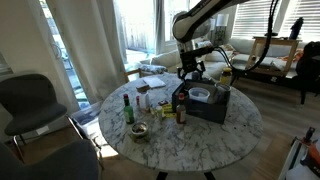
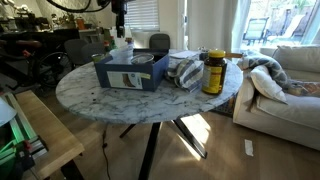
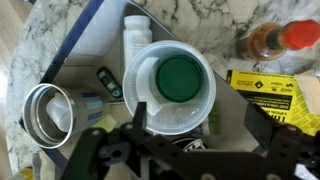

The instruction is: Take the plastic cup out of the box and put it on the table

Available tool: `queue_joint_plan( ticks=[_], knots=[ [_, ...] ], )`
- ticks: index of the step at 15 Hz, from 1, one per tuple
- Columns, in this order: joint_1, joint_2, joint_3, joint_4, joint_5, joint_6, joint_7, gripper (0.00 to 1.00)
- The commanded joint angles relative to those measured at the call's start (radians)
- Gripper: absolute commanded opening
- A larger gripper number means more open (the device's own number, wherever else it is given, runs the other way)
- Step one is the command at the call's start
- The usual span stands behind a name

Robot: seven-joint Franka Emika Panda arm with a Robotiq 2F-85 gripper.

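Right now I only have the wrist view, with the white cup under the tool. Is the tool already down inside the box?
Observer: No. In both exterior views the tool hangs above the box, not past its rim as far as I can tell.
Operator: What lies on the table outside the box?
Observer: A crumpled bag lies right beside the box.
Operator: Anything further off?
Observer: A green bottle stands upright away from the box, nearer the edge of the table.
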Motion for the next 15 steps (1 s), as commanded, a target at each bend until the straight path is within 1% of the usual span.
queue_joint_plan(
  ticks=[1,2,3,4,6,7,8,10,11,15],
  knots=[
    [0.002,0.048,-0.013,-0.038,0.063,0.107,-0.012,1.0],
    [0.004,0.057,-0.015,-0.048,0.07,0.133,-0.006,1.0],
    [0.006,0.067,-0.018,-0.055,0.078,0.155,-0.001,0.97],
    [0.007,0.077,-0.021,-0.062,0.085,0.192,0.005,0.75],
    [0.012,0.089,-0.029,-0.07,0.093,0.231,0.019,0.71],
    [0.013,0.094,-0.033,-0.074,0.093,0.244,0.022,0.64],
    [0.013,0.098,-0.037,-0.075,0.093,0.25,0.026,0.53],
    [0.013,0.101,-0.043,-0.076,0.095,0.256,0.029,0.39],
    [0.014,0.1,-0.045,-0.076,0.095,0.252,0.03,0.31],
    [0.024,0.07,-0.049,-0.087,0.076,0.216,0.033,0.01]
  ],
)
